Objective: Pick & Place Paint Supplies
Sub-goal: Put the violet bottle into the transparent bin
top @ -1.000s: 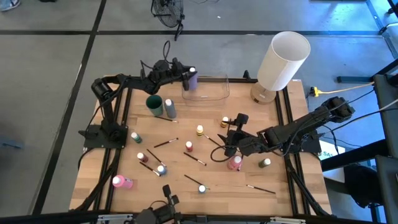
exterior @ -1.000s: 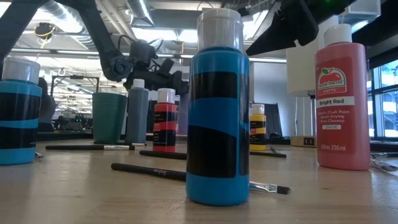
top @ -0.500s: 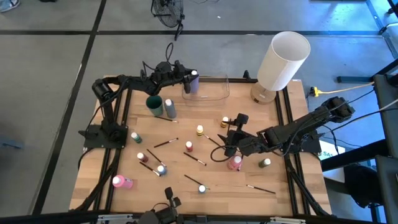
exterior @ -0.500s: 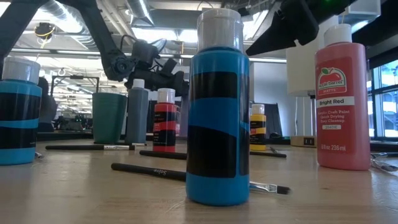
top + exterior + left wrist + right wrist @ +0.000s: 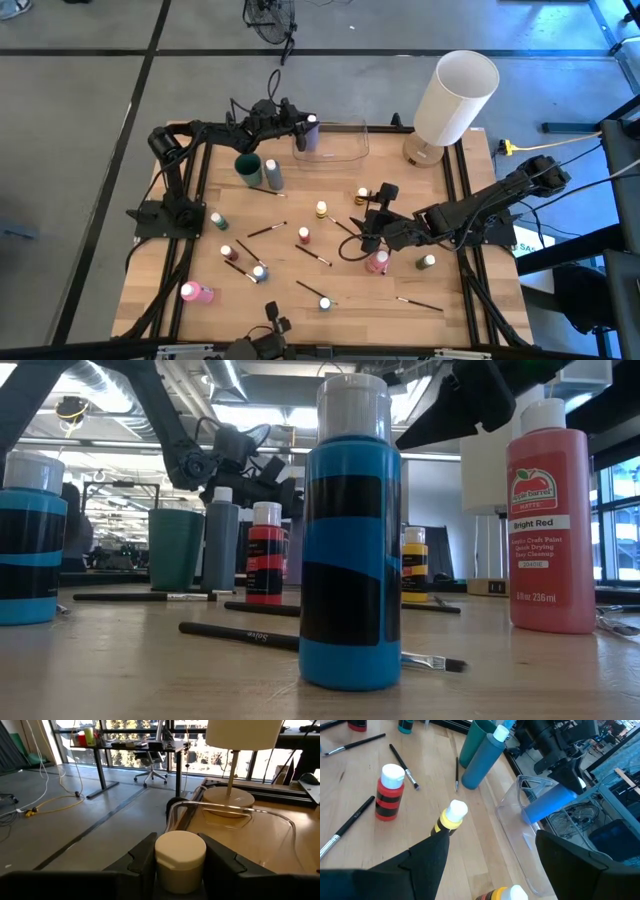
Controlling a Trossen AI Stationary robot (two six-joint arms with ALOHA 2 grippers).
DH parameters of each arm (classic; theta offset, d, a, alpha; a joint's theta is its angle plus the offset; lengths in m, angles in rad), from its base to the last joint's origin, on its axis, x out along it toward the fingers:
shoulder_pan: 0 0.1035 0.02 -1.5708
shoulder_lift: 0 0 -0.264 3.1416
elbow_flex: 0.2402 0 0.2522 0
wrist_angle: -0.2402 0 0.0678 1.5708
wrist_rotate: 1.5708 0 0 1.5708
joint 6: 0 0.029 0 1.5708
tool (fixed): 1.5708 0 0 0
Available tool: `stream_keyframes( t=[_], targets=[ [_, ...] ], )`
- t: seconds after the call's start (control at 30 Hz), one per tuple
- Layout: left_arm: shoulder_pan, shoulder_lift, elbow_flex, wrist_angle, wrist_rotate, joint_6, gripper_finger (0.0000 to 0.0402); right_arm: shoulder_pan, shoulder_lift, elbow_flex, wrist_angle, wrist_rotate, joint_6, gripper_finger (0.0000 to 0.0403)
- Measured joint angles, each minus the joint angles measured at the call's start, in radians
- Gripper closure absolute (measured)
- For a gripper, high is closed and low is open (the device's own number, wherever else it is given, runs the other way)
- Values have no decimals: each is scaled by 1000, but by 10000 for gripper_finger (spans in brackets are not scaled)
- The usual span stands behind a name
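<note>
While gripping a lilac bottle [image 5: 310, 131], left gripper [image 5: 300, 127] overhangs the container's rim [image 5: 330, 158].

One camera looks straight down on the whole table [image 5: 160, 290], another sits level at tabletop close behind a blue bottle [image 5: 350, 550], and both wrist cameras share the clear container [image 5: 240, 815]

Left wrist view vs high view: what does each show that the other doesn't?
Only the left wrist view: the room beyond the table, with a desk by the windows, and the fingers pressed against the bottle's pale cap.

Only the high view: the right gripper, open over a pink bottle, and brushes scattered on the table.

Both: the left gripper holding the lilac bottle at the clear container, and the white cylinder.
</note>
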Motion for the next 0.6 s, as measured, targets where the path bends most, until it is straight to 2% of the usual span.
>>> stream_keyframes(
  t=[0.6],
  targets=[
    [0,0,0,-1,-2,0,270,0,0,0,0,0,4,102]
  ],
)
